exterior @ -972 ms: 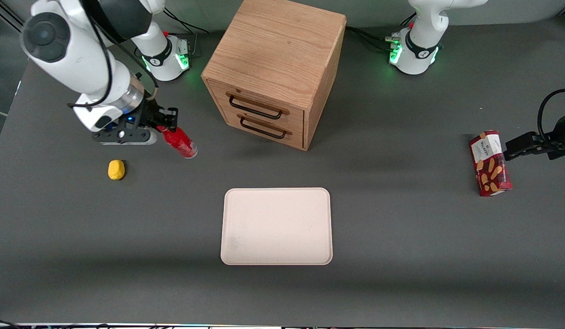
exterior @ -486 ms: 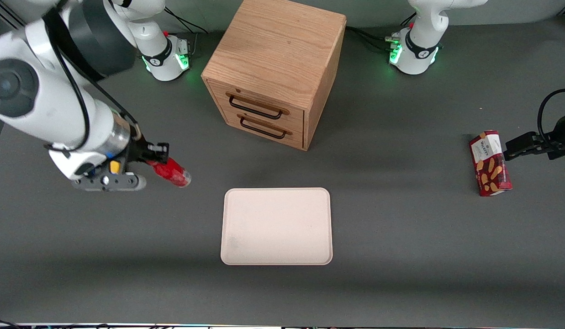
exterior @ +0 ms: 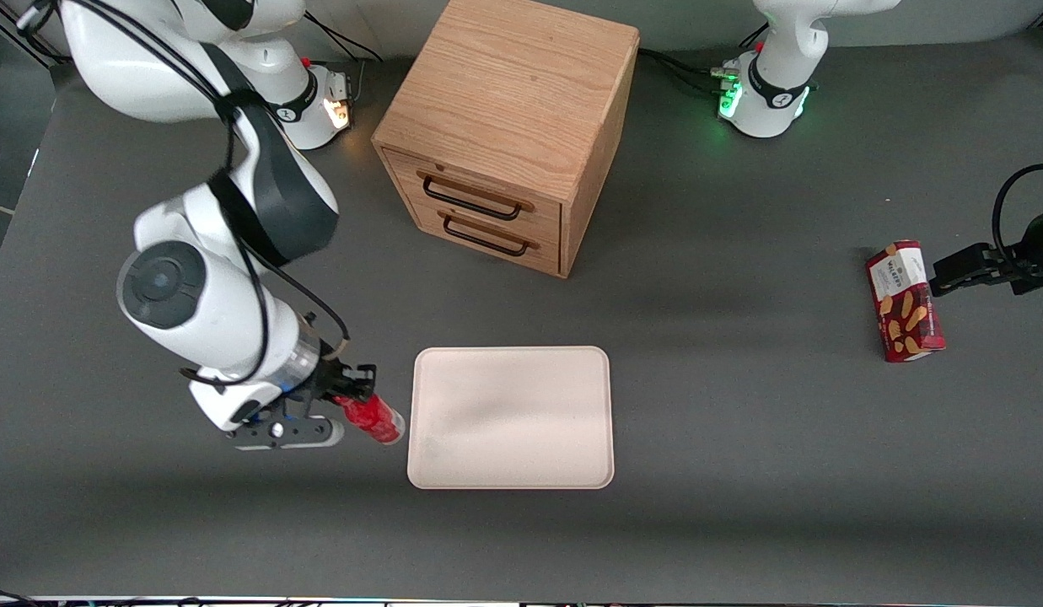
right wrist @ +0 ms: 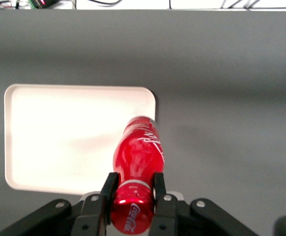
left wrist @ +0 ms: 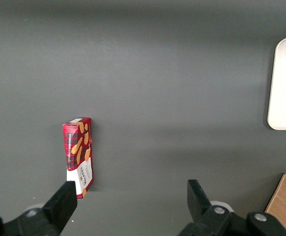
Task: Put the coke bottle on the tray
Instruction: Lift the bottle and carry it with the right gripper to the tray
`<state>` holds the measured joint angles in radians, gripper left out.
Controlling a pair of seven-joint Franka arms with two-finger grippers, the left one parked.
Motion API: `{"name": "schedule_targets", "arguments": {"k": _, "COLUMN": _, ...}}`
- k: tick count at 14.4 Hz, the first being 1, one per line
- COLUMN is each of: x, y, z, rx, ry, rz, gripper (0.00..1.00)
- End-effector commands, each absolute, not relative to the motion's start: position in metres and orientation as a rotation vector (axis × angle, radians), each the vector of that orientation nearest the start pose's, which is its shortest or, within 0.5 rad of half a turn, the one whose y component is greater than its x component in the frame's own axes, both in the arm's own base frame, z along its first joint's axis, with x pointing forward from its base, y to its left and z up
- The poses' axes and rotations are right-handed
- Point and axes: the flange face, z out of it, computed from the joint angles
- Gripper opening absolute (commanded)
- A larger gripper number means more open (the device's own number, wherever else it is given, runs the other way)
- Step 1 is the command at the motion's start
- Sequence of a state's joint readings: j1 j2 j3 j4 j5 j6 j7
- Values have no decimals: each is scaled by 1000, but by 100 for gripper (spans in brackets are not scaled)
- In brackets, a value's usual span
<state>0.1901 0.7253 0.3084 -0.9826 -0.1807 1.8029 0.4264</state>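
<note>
Dark grey matting covers the desk (exterior: 740, 472) from edge to edge. Much of the working arm blocks the desk beneath it in the front view, and the claw (exterior: 352, 403) itself is partly covered by the wrist housing. In the right wrist view the claw (right wrist: 132, 186) shows only its two black fingers (right wrist: 108, 189), and the bottle's cap is visible between them.

Clamped in the claw is the coke bottle (exterior: 374, 418), a slim, glossy red bottle (right wrist: 139, 157) with white script lettering on its body. The fingers grip it at the neck end, one on each side, and its body sticks out past the fingertips, tilted, with its base pointing away from the claw. It hangs above the desk, not resting on anything.

Just past the bottle's base lies the tray (exterior: 511, 417), a flat, pale pinkish-beige rectangle with rounded corners and a low rim. In the right wrist view the bottle's base overlaps a corner of the tray (right wrist: 59, 137); in the front view the base sits just beside the tray's edge.
</note>
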Motion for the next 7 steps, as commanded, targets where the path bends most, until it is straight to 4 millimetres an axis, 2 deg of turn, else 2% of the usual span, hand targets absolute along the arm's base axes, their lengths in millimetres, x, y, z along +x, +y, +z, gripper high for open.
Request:
{"name": "schedule_targets", "arguments": {"k": 1, "x": 731, "y": 283, "z": 425, "rx": -3042, "ry": -56, "rz": -260, "gripper": 0}}
{"name": "schedule_targets", "arguments": {"k": 2, "x": 736, "y": 284, "z": 407, "rx": -3058, "ry": -72, "rz": -287, "gripper": 0}}
{"name": "schedule_targets", "arguments": {"k": 3, "x": 737, "y": 292, "z": 397, "rx": -3087, "ry": -114, "rz": -320, "gripper": 0}}
{"name": "schedule_targets", "arguments": {"k": 5, "x": 740, "y": 294, "z": 375, "rx": -3102, "ry": -134, "rz": -329, "gripper": 0}}
{"name": "schedule_targets", "arguments": {"k": 7, "x": 742, "y": 297, "z": 362, "rx": -3093, "ry": -138, "rz": -329, "gripper": 0}}
